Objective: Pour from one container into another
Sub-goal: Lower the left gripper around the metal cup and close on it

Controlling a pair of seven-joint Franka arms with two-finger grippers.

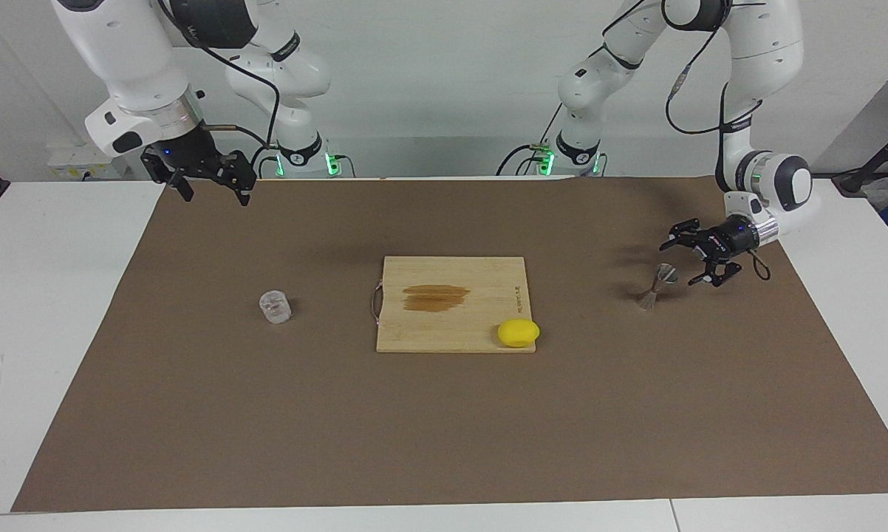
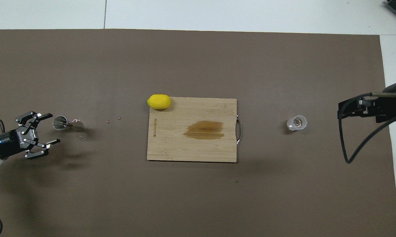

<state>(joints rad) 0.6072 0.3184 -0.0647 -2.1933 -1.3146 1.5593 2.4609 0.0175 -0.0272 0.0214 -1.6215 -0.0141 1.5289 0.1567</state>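
Brown mat [image 1: 444,443]; both grippers' fingers spread, empty; right gripper [image 2: 349,110] partly cut off overhead.

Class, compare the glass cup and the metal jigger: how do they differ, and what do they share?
The glass cup is clear and cylindrical; the jigger is silvery and hourglass-shaped. The cup stands toward the right arm's end, the jigger toward the left arm's, beside the open left gripper. Both stand upright on the brown mat, ungripped.

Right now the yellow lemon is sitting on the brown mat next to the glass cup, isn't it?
Not quite. The lemon sits on a corner of the wooden cutting board, as the facing view shows. The glass cup stands alone on the brown mat, toward the right arm's end of the table.
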